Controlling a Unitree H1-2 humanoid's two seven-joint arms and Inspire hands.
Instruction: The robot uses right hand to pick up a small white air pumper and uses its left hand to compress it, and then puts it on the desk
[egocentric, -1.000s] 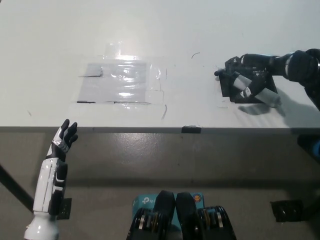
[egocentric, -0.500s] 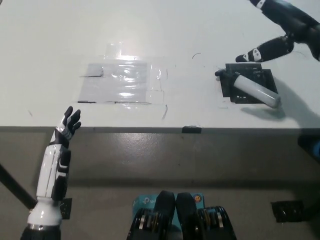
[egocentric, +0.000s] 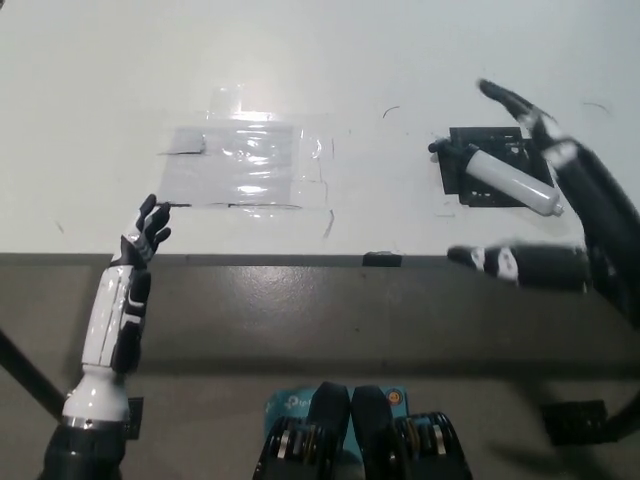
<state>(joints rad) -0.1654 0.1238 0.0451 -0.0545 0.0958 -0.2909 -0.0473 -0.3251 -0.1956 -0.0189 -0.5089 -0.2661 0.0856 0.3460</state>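
The small white air pumper (egocentric: 510, 181), a white cylinder on a black base, lies on the white desk (egocentric: 330, 60) at the right. My black right hand (egocentric: 575, 205) hovers just right of it and closer to the camera. It is open, fingers spread wide and holding nothing, with one finger reaching past the pumper's far side and another over the desk's front edge. My white left hand (egocentric: 148, 232) is raised at the lower left by the desk's front edge, open and empty, far from the pumper.
A clear plastic sheet (egocentric: 245, 165) is taped flat on the desk's middle left. A small black mark (egocentric: 382, 259) sits on the front edge. Below the edge are a dark floor and a black box (egocentric: 572, 420) at the lower right.
My right hand let go of the pumper, swung up and away, then came back high beside it, open. The pumper stays on the desk. My left hand rose towards the desk edge.
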